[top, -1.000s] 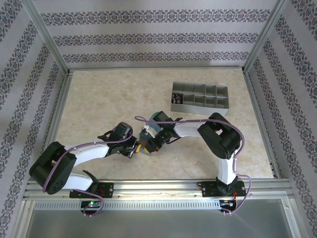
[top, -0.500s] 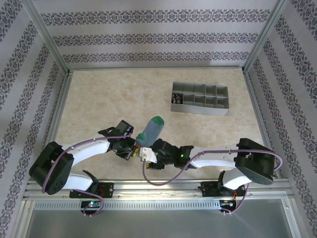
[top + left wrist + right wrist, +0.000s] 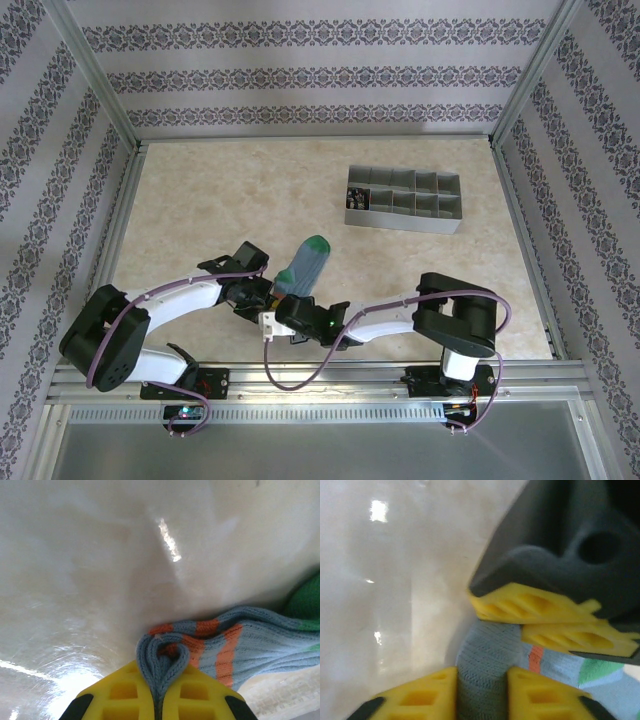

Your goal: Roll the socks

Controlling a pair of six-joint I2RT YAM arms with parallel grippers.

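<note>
1. Currently early in the roll: sock lies on the table near the middle, cuff end at the grippers. The body runs out toward 1 o'clock, with the green toe at the far end.
2. Left gripper is fully closed, pinching the folded cuff edge. The fabric bulges in a loop just above the pads.
3. Right gripper has narrow jaws and the sock end fills the gap between the pads, so I read it as gripping. It sits at about 4 o'clock of the left one, fingertips close together.
4. My read: only the first turn is formed and most of the length is flat. The next move needs one gripper to hold the core while the other re-grips and turns it toward 1 o'clock, with tension kept so the loop doesn't spring open.
5. Unclear: from overhead both wrists cover the cuff, so I can't count turns. The left wrist view cuts the heel off at its 3 o'clock edge. Can't tell if a second sock sits inside the fold.
6. Tray is well apart at 1 o'clock and not involved.
</note>
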